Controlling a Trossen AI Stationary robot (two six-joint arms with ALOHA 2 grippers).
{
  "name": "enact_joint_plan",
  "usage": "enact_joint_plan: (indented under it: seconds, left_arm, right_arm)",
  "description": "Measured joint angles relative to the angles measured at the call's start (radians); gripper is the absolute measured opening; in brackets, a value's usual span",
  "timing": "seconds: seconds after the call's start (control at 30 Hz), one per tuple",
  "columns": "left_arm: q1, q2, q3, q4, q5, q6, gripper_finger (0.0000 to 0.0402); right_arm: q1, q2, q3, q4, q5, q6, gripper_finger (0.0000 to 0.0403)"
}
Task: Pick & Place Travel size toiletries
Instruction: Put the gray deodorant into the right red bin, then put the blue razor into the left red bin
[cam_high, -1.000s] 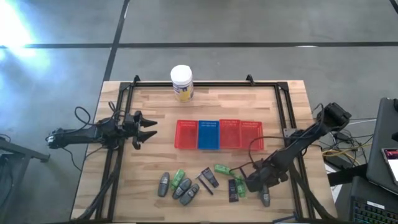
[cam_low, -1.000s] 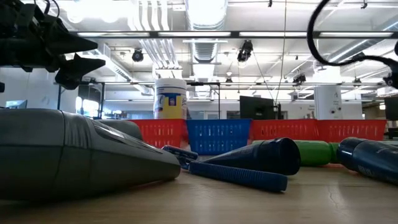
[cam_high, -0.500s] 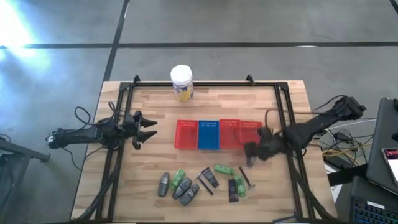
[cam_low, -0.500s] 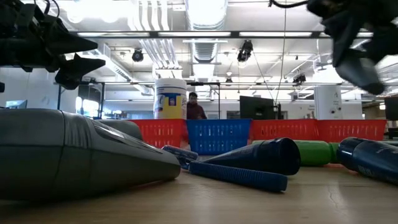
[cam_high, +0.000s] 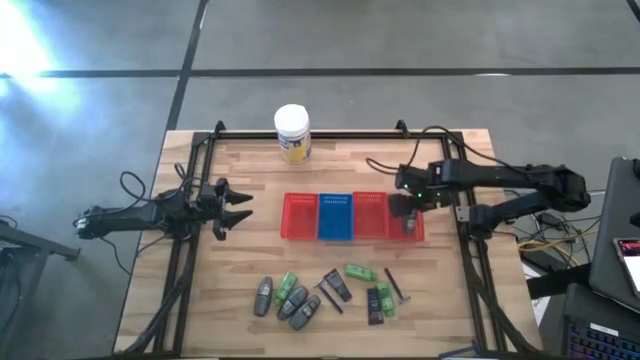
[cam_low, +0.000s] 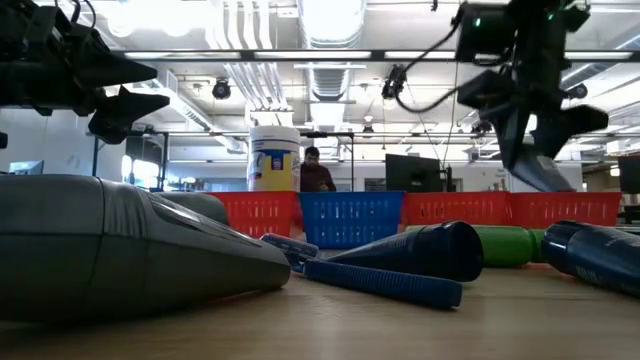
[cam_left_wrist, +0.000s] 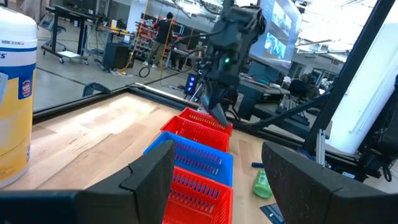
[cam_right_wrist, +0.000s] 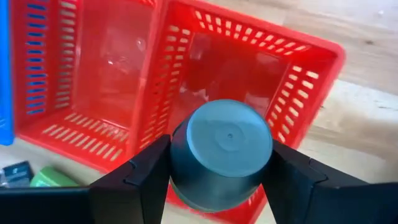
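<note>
Right of centre in the high view: a bottle held over the end basket.

Across the wooden surface (cam_high: 250, 180) runs a row of baskets; the right gripper (cam_high: 408, 212) hangs over the rightmost red basket (cam_high: 404, 218), clamped on a grey bottle (cam_right_wrist: 221, 154), long axis vertical, flat end toward the wrist camera, seemingly for a straight drop; the left gripper (cam_high: 237, 209), centre left, waits parted and empty; remaining toiletries (cam_high: 300, 298) lie lower centre.

Right claw (cam_high: 409, 214) holds grey bottle (cam_high: 409, 224) over rightmost red basket (cam_high: 421, 232).
</note>
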Motion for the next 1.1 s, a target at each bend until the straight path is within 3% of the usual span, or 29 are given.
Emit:
enact_joint_plan:
  seconds: [0.17, 0.6, 0.83, 1.1]
  left_arm:
    - [0.000, 0.000, 0.000, 0.000, 0.000, 0.000, 0.0248]
    - [0.000, 0.000, 0.000, 0.000, 0.000, 0.000, 0.0248]
    - [0.000, 0.000, 0.000, 0.000, 0.000, 0.000, 0.0248]
    - [0.000, 0.000, 0.000, 0.000, 0.000, 0.000, 0.0248]
  right_arm:
    - [-0.043, 0.033, -0.021, 0.020, 0.018, -0.058, 0.0216]
    - [0.003, 0.078, 0.036, 0.000, 0.038, -0.117, 0.0334]
    - [0.196, 0.038, 0.108, -0.105, 0.042, 0.021, 0.0355]
    - [0.521, 0.098, 0.104, -0.066, 0.009, 0.283, 0.0324]
